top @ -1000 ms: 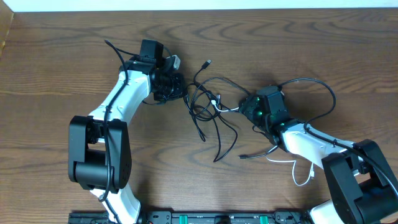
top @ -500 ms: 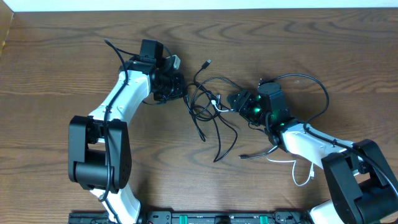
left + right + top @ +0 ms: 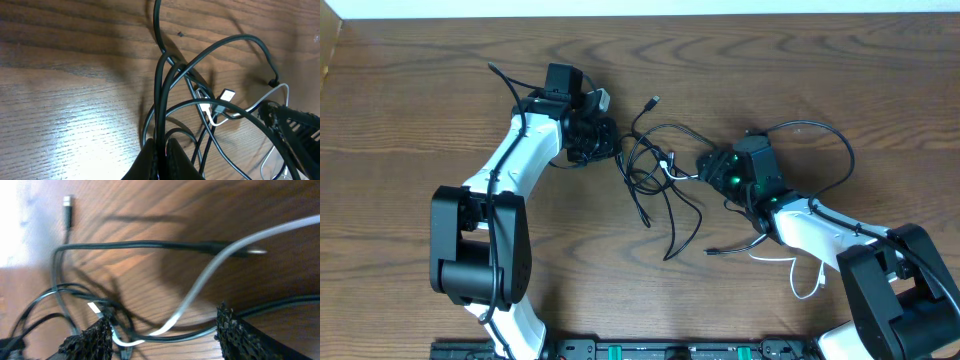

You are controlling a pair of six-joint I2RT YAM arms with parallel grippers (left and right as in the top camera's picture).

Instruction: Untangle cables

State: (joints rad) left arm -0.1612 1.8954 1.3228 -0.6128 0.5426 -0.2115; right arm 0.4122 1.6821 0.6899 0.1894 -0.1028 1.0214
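The cables (image 3: 655, 160) lie as a loose tangle of thin black cords on the wood table between my two arms, with a small plug (image 3: 653, 101) pointing up and away. My left gripper (image 3: 612, 146) sits at the tangle's left edge. In the left wrist view the left gripper (image 3: 161, 156) is shut on a black cable (image 3: 161, 100) that rises out of the jaws. My right gripper (image 3: 704, 164) is at the tangle's right edge, open. Between its fingers (image 3: 235, 330) a white cable (image 3: 200, 287) and a black one cross the gap, ungripped.
A white cable (image 3: 807, 283) trails on the table under the right arm. A black loop (image 3: 842, 150) arcs from the right wrist. The table's far edge meets a white strip (image 3: 640, 8). A dark rack (image 3: 620, 350) runs along the near edge.
The right gripper has moved a little to the left, into the right edge of the tangle, and the black loop behind it has shifted. The left arm has stayed still.
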